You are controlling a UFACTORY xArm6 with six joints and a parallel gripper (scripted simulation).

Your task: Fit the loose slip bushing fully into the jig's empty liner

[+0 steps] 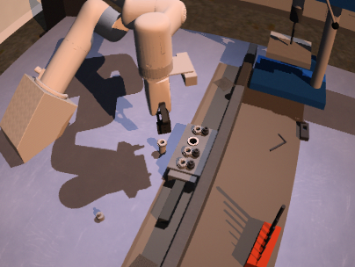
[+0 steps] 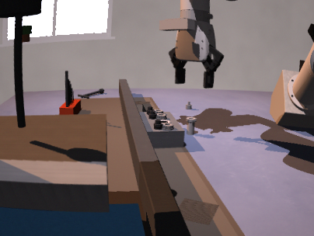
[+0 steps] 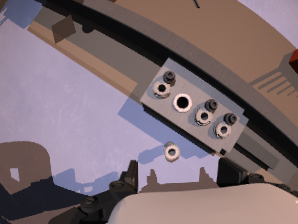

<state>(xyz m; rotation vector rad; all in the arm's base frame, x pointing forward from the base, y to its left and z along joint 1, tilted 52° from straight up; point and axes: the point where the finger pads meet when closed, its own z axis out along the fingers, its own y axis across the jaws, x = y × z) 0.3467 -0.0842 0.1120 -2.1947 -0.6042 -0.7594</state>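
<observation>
The loose slip bushing [image 1: 162,146] stands upright on the table just left of the jig's grey sliding plate [image 1: 192,151]; it also shows in the exterior view [image 2: 190,125] and in the wrist view [image 3: 172,152]. The plate carries several liners with bushings and one empty liner [image 1: 192,140], a white ring with a dark hole, seen in the wrist view too [image 3: 181,103]. My gripper [image 2: 193,78] is open and empty, hanging well above the bushing; in the top view it [image 1: 163,120] stands just behind the bushing.
A second small bushing [image 1: 99,216] lies on the table at the front left. A long rail [image 1: 220,145] runs along the jig. A pusher block [image 1: 172,202] sits in front of the plate. A red drill holder [image 1: 263,244] and a blue drill press base [image 1: 287,81] stand to the right.
</observation>
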